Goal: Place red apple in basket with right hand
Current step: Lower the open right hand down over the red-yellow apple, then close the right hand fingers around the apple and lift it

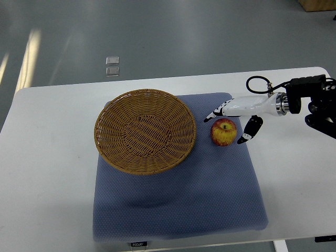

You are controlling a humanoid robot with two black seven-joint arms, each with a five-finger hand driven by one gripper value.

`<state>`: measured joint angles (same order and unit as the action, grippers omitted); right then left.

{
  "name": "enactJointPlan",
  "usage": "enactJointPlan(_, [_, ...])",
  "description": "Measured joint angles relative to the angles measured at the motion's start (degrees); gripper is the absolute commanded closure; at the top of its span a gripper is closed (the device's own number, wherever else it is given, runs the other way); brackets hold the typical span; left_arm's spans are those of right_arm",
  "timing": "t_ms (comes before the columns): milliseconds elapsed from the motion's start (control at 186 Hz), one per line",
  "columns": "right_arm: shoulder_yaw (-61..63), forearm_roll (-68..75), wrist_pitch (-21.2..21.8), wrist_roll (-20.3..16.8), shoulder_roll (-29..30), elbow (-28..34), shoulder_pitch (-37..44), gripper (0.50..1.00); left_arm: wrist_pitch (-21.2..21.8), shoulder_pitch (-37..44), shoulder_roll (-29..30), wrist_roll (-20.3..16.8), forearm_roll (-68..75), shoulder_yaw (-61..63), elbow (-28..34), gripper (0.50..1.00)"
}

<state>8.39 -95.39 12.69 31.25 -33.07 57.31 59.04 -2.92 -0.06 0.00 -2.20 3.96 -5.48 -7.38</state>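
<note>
Red apple sits on the blue mat, just right of the wicker basket — not in it. Right hand reaches in from the right edge, fingers spread around the apple's top & right side — no grip evident, thumb beside the fruit.

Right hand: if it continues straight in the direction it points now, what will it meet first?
The right hand points toward the picture's left. Going straight on, it would likely meet the red apple between its open fingers, and after that the basket rim. Height above the apple is unclear.
</note>
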Motion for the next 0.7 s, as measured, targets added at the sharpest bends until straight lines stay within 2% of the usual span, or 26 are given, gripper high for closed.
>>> enactJointPlan(544, [-2.6, -1.6, -3.0, -0.1, 3.4, -3.9, 0.1, 0.587, 0.0, 0.0, 0.0, 0.0, 0.0, -0.1, 0.0, 0.5])
enactJointPlan(630, [-2.9, -1.6, -3.2, -0.1, 3.5, -4.0, 0.3, 0.601, 0.0, 0.0, 0.0, 0.0, 0.0, -0.1, 0.0, 0.5])
enactJointPlan(700, [-3.0, -1.7, -3.2, -0.1, 3.5, -4.0, 0.3, 0.638, 0.0, 0.0, 0.0, 0.0, 0.0, -0.1, 0.0, 0.5])
